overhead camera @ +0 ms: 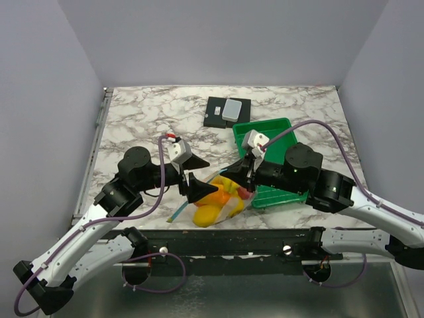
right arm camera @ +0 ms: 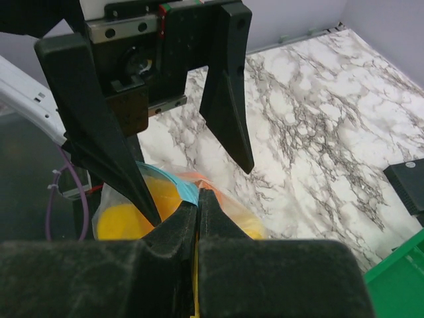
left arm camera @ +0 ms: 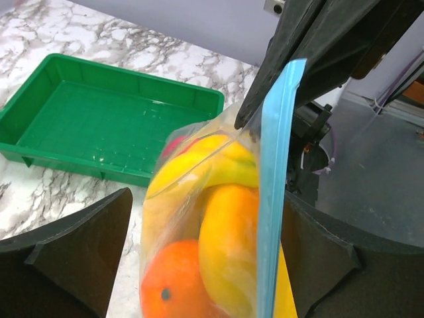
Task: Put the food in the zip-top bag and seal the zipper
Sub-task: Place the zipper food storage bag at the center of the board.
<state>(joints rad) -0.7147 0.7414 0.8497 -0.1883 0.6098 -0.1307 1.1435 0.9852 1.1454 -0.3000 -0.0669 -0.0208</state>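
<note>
Left fingers spread wide, astride zipper | right fingers clenched on zip-top bag mouth | film likely soft, slippery, sagging under food | best pinched at stiffer strip

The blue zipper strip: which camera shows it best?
The left wrist view: the zipper runs tall and close. The top external view shows a thin short line; the right wrist view, just a sliver.
</note>
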